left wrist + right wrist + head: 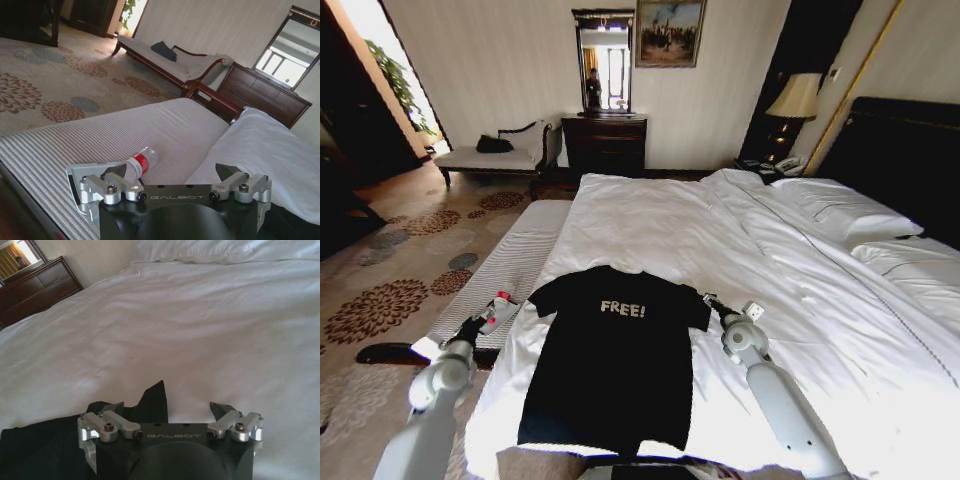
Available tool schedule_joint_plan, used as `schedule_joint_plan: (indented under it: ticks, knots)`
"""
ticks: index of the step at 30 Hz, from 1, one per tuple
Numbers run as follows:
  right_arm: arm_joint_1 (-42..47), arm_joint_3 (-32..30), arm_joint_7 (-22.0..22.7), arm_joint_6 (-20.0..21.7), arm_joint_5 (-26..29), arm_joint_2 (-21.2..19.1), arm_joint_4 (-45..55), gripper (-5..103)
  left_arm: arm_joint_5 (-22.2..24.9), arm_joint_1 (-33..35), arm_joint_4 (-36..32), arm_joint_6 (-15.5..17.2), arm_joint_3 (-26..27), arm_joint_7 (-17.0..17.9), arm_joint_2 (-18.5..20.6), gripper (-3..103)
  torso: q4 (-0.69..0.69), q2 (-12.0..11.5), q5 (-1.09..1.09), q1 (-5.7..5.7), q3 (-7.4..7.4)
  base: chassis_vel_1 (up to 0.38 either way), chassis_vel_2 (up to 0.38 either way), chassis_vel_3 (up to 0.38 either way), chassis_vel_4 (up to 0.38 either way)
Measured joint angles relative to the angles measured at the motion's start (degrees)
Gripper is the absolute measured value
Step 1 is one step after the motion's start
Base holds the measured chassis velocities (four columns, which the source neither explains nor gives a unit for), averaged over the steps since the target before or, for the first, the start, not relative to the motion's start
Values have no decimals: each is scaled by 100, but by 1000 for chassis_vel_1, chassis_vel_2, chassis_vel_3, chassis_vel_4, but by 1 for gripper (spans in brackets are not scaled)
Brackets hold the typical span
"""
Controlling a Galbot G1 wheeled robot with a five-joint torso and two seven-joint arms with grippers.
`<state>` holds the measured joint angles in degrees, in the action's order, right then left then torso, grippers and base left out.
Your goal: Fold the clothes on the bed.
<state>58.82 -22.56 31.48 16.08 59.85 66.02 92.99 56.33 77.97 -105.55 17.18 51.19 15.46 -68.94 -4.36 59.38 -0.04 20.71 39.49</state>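
Note:
The clothes are one black T-shirt (615, 370) with white "FREE!" lettering, spread flat and chest up near the foot of the white bed (720, 230). My left gripper (488, 318) hovers beside the shirt's left sleeve, over the edge between bed and bench. In the left wrist view that gripper (172, 172) is open with nothing between its fingers. My right gripper (711, 302) sits at the tip of the right sleeve. In the right wrist view it (167, 410) is open just above the bed (200, 330), with the black sleeve (152, 400) reaching up between its fingers.
A small bottle (502, 303) with a red band lies on the striped bench (510, 270), just ahead of the left gripper. A chaise (490, 155), a dark dresser (605, 140) with a mirror and a lamp (795, 100) line the far wall. Pillows (850, 215) rest against the headboard.

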Motion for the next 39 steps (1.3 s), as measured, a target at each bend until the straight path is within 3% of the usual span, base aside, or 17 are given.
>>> schedule_joint_plan:
  ticks: [1, 4, 6, 10, 11, 12, 15, 16, 27, 39]
  knots:
    - [0, 0, 0, 0, 0, 0, 0, 98, 0, 0, 0, 0, 0, 0, 0, 100, 0, 0, 0, 0, 0, 0, 0, 0, 0]
    - [-20, -9, -298, -190, -79, 46, -184, 83, 17, 124, -204, 19, 65, 65, -136, 100, 2, 0, 2, 0, 1, 0, 0, 0, 0]
    - [-28, -21, -417, -261, -80, 52, -218, 83, 18, 159, -255, 24, 76, 78, -162, 100, 3, -1, 1, 1, 1, 0, 0, 0, 0]
    - [-19, -40, -837, -456, -11, 79, -254, 61, 21, 232, -371, 48, 101, 140, -206, 100, 3, -1, 0, 0, 1, 0, 0, 0, 0]
    - [-16, -40, -887, -477, -17, 92, -264, 61, 21, 237, -383, 53, 101, 151, -207, 100, 3, 0, 1, 0, 1, 0, 0, 0, 0]
    - [-16, -40, -887, -477, -17, 92, -264, 61, 21, 237, -383, 53, 101, 151, -207, 100, 3, 0, 1, 0, 1, 0, 0, 0, 0]
    - [-15, -41, -926, -500, -49, 135, -276, 44, 13, 226, -391, 65, 82, 187, -208, 100, 3, 0, 0, 0, 1, 0, 0, 0, 0]
    - [-15, -41, -926, -500, -49, 135, -276, 44, 13, 226, -391, 65, 82, 187, -208, 100, 3, 0, 0, 0, 1, 0, 0, 0, 0]
    - [-8, -27, -917, -500, -115, 163, -219, 2, 88, 164, -374, 130, 30, 282, -271, 100, 3, -1, 1, 1, 1, 0, 0, 0, 0]
    - [88, 281, -808, -518, -156, 245, 894, 0, 138, 128, -297, 133, 28, 296, -291, 100, 5, -1, 1, 0, 1, 0, 0, 0, 0]
